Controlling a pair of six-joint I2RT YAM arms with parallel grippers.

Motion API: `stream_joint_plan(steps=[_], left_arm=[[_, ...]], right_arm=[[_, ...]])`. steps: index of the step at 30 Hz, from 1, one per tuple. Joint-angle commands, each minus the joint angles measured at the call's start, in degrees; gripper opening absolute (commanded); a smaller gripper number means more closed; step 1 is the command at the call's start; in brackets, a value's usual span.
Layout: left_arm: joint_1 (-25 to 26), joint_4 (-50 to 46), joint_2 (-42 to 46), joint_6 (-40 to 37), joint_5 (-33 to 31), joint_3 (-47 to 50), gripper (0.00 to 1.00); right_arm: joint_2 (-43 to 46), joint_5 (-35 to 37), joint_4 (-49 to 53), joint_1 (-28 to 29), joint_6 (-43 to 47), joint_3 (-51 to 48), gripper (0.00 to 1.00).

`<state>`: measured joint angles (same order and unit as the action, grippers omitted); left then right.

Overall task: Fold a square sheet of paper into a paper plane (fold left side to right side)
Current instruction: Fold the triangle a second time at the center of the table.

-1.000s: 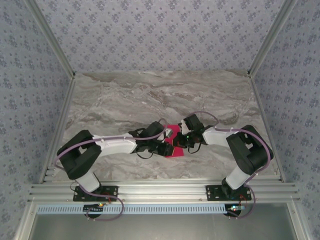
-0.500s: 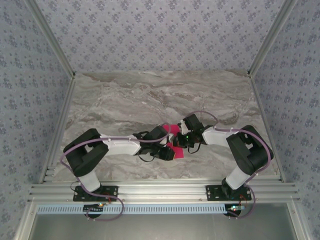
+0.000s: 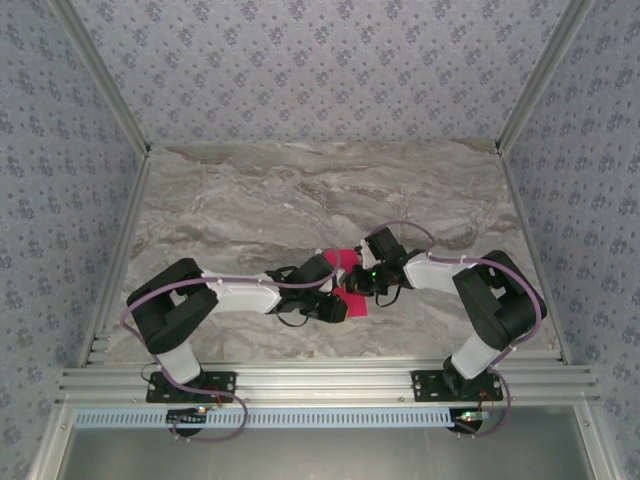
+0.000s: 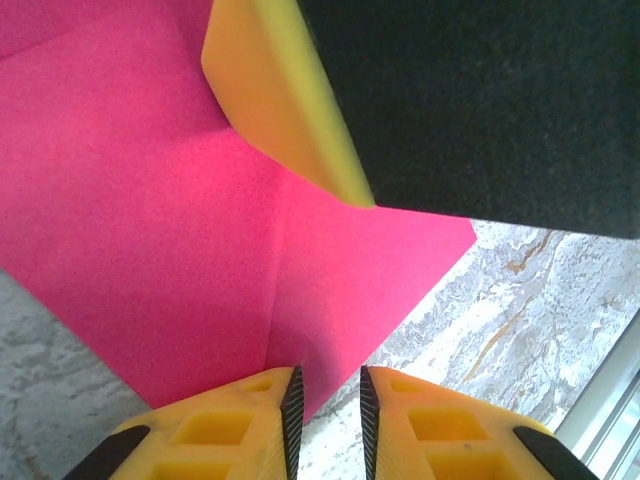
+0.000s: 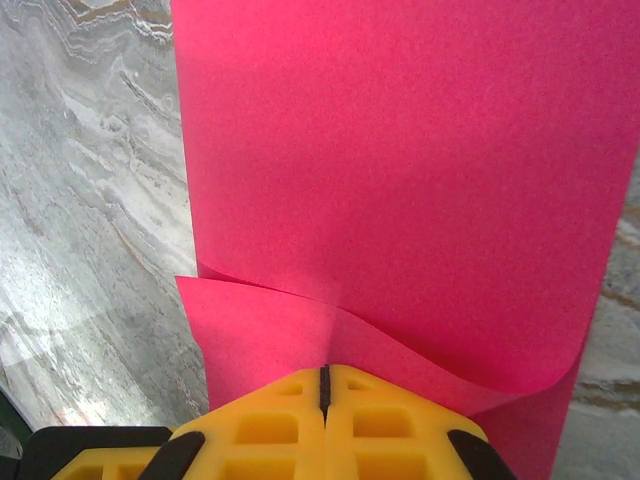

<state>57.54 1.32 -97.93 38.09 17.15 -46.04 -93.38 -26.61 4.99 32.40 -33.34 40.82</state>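
So, the square sheet of paper (image 4: 150,200) sits mid-way between the arms on the grey, veined marble-look surface (image 4: 500,320). It's matte magenta, with one sharp crease running toward its near corner. The left hand (image 4: 327,410), ribbed black pads on yellow fingers, is open just a crack at that corner. The right hand (image 5: 324,375) is closed tight, its tips against a curled-up paper layer.

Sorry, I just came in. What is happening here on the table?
Two robot arms are folding a pink sheet of paper at the middle of a marble table. The right end effector is shut, its tips where the sheet curls up. The left end effector is slightly open at the sheet's edge, near a crease.
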Motion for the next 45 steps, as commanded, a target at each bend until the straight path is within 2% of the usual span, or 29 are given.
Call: stream_joint_plan(steps=[1,16,24,30,36,45], left_arm=[[1.0,0.4,0.8,1.9,-0.4,2.2,0.23],[3.5,1.9,4.6,5.9,-3.0,7.7,0.19],[3.7,5.2,11.4,8.3,-2.4,12.9,0.15],[1.2,1.3,18.3,5.4,-2.3,10.2,0.16],[0.2,0.0,12.0,2.6,0.3,4.5,0.17],[0.2,-0.8,3.7,1.9,-1.3,1.7,0.16]], right_arm=[[-0.9,2.8,6.4,0.6,1.5,-0.2,0.05],[-0.6,2.1,7.4,0.6,1.9,0.8,0.05],[-0.9,2.0,7.7,0.6,2.0,1.1,0.05],[-1.0,2.2,7.9,0.8,2.1,1.4,0.05],[-1.0,2.2,8.1,1.0,2.1,1.6,0.05],[-0.4,2.1,8.9,1.1,2.5,2.0,0.05]])
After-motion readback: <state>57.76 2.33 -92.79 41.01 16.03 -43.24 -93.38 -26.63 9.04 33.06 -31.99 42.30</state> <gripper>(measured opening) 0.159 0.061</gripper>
